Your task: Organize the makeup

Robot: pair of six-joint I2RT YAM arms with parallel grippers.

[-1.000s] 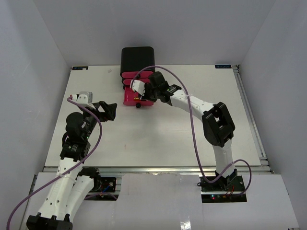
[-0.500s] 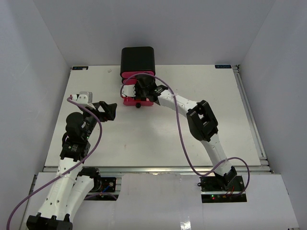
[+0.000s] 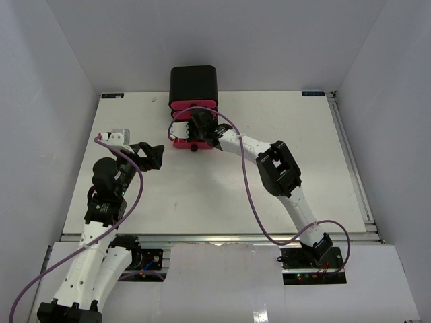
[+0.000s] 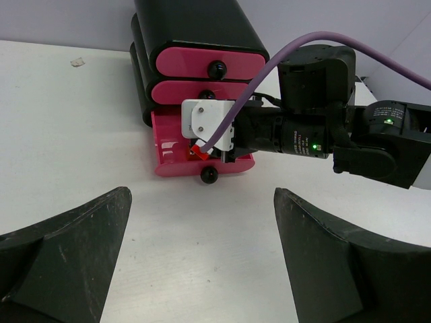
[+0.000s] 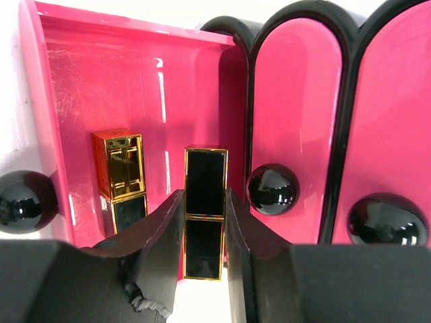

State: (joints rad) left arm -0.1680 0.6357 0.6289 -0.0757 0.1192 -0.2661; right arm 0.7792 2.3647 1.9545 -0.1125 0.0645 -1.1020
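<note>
In the right wrist view my right gripper (image 5: 204,195) is shut on a black-and-gold lipstick (image 5: 205,173), gripping its two long sides inside the open pink drawer (image 5: 101,81). A second lipstick (image 5: 122,176), gold on top and black below, lies in that drawer to the left. From above, the right gripper (image 3: 200,128) sits over the pulled-out drawer (image 3: 180,142) of the black box (image 3: 193,82). My left gripper (image 3: 151,155) hangs open over bare table, with nothing between its fingers (image 4: 67,249). No other makeup is in view.
The box's two upper pink drawers (image 4: 209,64) are shut, their black knobs (image 5: 271,190) close to the right of my right fingers. The open drawer's own knob (image 4: 209,176) faces the left gripper. The right arm's purple cable (image 3: 249,182) loops over the table's middle.
The right arm has swung left and reached into the open drawer with the lipstick still in its grip. The left arm has not moved.
</note>
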